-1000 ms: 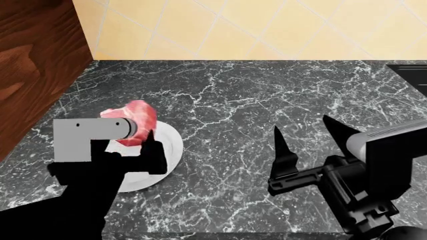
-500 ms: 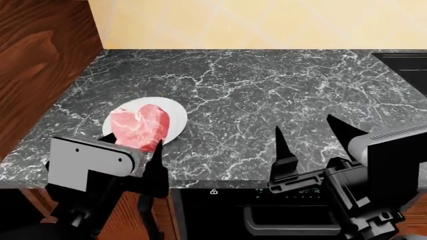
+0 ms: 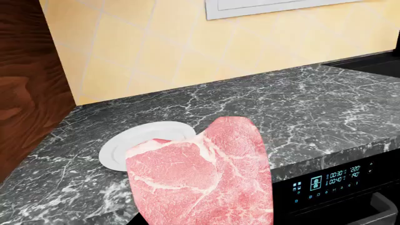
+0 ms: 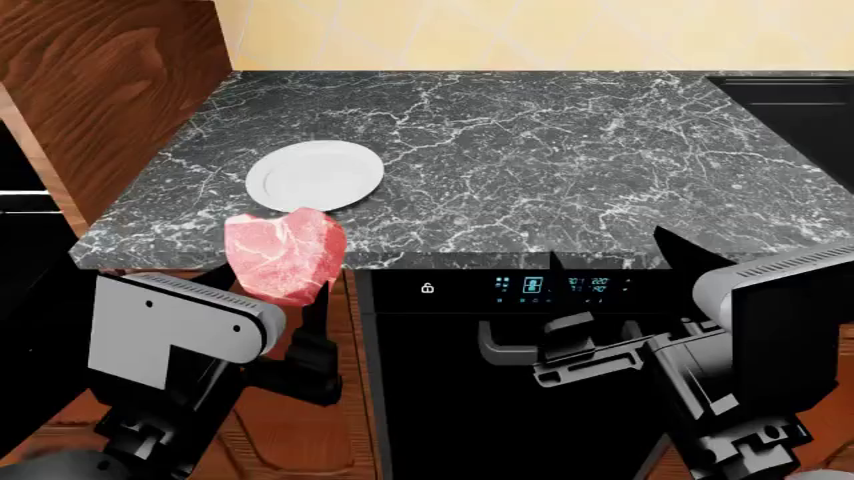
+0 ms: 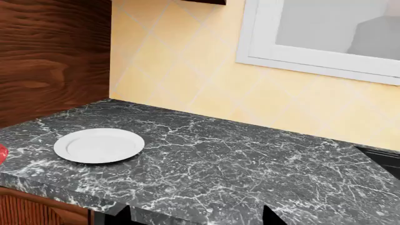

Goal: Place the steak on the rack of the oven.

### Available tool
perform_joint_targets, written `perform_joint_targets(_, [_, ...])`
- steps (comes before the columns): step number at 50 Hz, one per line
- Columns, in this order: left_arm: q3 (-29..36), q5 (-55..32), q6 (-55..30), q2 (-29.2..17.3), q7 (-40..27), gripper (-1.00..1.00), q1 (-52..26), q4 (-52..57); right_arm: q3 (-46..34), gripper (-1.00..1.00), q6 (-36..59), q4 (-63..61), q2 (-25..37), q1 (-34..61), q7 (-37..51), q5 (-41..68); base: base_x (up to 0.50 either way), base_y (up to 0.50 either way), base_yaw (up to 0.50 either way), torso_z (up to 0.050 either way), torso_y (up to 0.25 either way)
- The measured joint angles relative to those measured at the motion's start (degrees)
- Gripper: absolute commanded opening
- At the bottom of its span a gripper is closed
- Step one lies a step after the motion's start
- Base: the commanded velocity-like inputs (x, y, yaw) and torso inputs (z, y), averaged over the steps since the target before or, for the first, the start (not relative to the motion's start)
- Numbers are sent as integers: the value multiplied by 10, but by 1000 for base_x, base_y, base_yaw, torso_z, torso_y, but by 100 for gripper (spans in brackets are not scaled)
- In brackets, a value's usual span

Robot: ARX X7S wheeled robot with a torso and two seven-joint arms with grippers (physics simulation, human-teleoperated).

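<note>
Steak (image 4: 284, 256) in left pincer (image 4: 300, 300), just past counter (image 4: 534, 150) front edge.

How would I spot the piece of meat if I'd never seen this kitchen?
Find the dark marble counter with a white plate near its wooden-cabinet end. Just past the counter's front edge, in front of that plate, the steak hangs in the air, gripped by the left end effector. It is the only pink-red, pale-veined, heart-shaped thing among black, grey and white surroundings.

The steak (image 3: 203, 176) runs off the frame's bottom edge, hiding the left gripper's fingers and part of the plate (image 3: 134, 143).
</note>
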Motion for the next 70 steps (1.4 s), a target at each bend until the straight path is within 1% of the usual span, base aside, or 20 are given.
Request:
perform_joint_targets(11, [-4,-8,-6,-5,3,-100,-13,5,-11,100,8,4,5,19,20,19,-480,0,0,0,0])
perform_joint_targets(18, [-6,-18,-16,-9,5,-100,-26,15,-18,100,16,6,10,36,43,42,-2,0,0,0,0])
perform_joint_targets(23, [-8,-36,-30,-15,6,-100,-44,22,-33,100,30,12,17,69,80,79,0,0,0,0,0])
perform_joint_targets(36, [-17,-127,-68,-37,1,-100,-104,40,-80,100,51,35,36,169,191,201,0,0,0,0,0])
perform_joint_targets(48, [-26,-203,-80,-50,11,-100,-141,38,-110,100,49,47,51,238,253,287,0,0,0,0,0])
perform_joint_targets(58, [-34,-228,-76,-58,15,-100,-151,38,-114,100,41,42,60,255,270,318,0,485,0,0,0])
perform_joint_targets(70, [-39,-236,-76,-63,17,-100,-155,37,-108,100,36,39,66,252,264,323,0,500,0,0,0])
